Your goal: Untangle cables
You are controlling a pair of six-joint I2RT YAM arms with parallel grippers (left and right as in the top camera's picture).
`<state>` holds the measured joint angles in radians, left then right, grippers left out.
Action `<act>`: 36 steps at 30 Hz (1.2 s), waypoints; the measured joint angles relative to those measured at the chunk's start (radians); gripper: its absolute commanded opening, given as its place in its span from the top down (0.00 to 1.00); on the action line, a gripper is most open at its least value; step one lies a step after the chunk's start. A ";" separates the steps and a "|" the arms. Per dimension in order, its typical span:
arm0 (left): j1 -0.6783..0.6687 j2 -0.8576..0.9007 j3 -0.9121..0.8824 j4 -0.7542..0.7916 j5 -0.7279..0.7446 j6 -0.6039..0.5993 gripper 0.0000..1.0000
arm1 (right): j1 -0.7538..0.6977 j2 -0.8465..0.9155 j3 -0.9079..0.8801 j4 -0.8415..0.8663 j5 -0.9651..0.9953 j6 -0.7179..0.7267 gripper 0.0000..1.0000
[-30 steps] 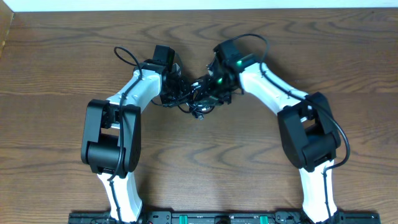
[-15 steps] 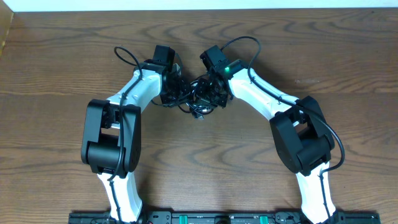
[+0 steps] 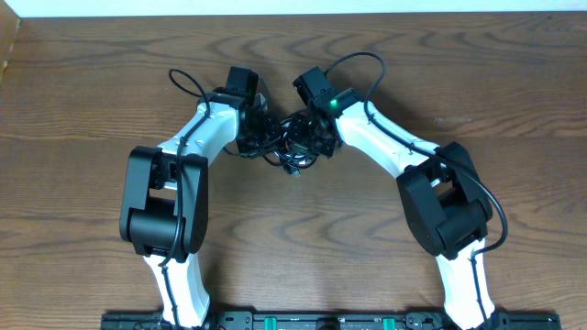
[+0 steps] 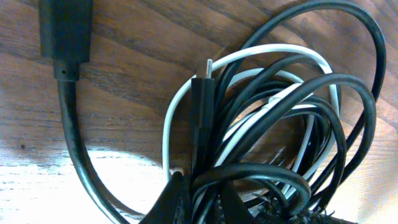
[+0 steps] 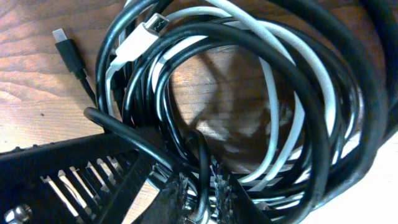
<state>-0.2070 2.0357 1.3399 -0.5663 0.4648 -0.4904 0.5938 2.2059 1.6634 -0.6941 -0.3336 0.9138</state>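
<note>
The cables point(image 3: 292, 151) lie as one tangled bundle at the table's far middle, between both arms. In the left wrist view, black loops point(image 4: 367, 93) and a white cord point(image 4: 249, 59) overlap, with a black plug point(image 4: 202, 99) standing up in them. My left gripper point(image 4: 202, 204) point(image 3: 269, 139) is shut on black strands at the bundle's near edge. In the right wrist view, a white plug point(image 5: 146, 34) and a black plug point(image 5: 65, 40) stick out at the top left. My right gripper point(image 5: 202, 194) point(image 3: 310, 137) is closing on a single black strand point(image 5: 203, 162).
A thicker black cord point(image 4: 68, 124) with a large connector runs down the left of the left wrist view. A black ribbed part point(image 5: 62, 180) lies right beside the right fingers. The wooden table point(image 3: 293, 238) stretches out on all sides; a thick arm cable point(image 3: 183, 82) loops at the far left.
My right wrist has swung left, into the bundle, and its jaws have narrowed onto a black strand. The left arm has not moved.
</note>
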 measured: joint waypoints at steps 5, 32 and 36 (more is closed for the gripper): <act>0.000 0.000 0.000 0.000 0.000 0.000 0.92 | 0.018 0.000 0.000 0.003 0.051 0.001 0.99; 0.036 0.001 -0.003 0.002 -0.014 -0.006 0.92 | -0.047 -0.182 0.003 -0.080 0.031 -0.243 0.99; 0.040 0.001 -0.003 0.002 -0.027 -0.007 0.92 | -0.074 -0.185 0.003 -0.064 -0.024 -0.299 0.99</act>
<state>-0.1665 2.0369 1.3365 -0.5648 0.4377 -0.4973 0.5201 2.0205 1.6669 -0.7578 -0.3576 0.6147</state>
